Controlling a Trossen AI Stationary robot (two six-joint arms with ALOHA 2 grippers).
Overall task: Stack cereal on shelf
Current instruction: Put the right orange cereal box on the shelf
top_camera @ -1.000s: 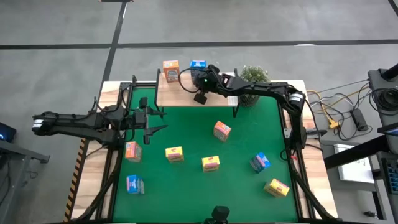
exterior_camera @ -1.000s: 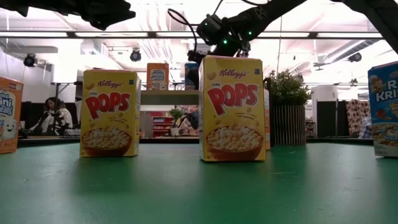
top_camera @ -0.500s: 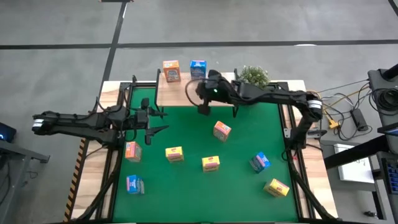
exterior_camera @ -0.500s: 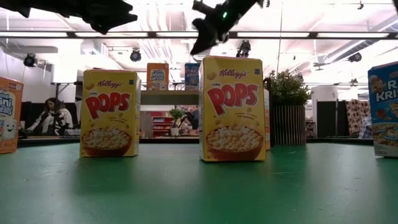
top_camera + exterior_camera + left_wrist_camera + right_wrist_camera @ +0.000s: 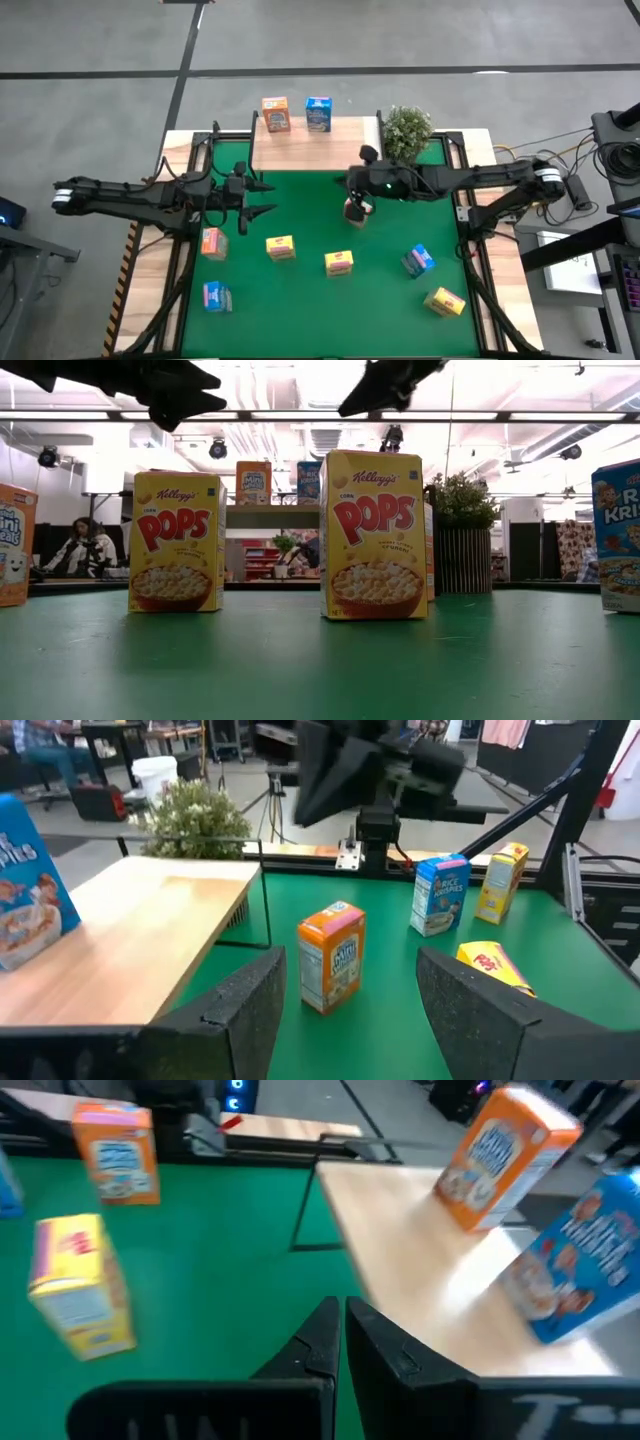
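Nearest the front edge of the green mat (image 5: 300, 300) sit a blue box (image 5: 217, 297) toward the left corner and a yellow box (image 5: 444, 301) toward the right one. Bit further in you've got two more yellow boxes (image 5: 281, 247) (image 5: 339, 263) around the middle, a second blue box (image 5: 418, 260) off to the right, and an orange-pink box (image 5: 211, 242) by the left edge. Left gripper (image 5: 262, 197) hangs over the left side of the mat with its fingers spread apart and nothing between them. Right gripper (image 5: 357, 196) is out over the mat's middle, pinched fully closed and empty, right above another orange-pink box (image 5: 355, 211). Up at the far edge is the shelf (image 5: 330, 145), and on its back part stand an orange-pink box (image 5: 275, 113) and a blue box (image 5: 319, 113) side by side, with a small potted plant (image 5: 406, 131) just off its right end.
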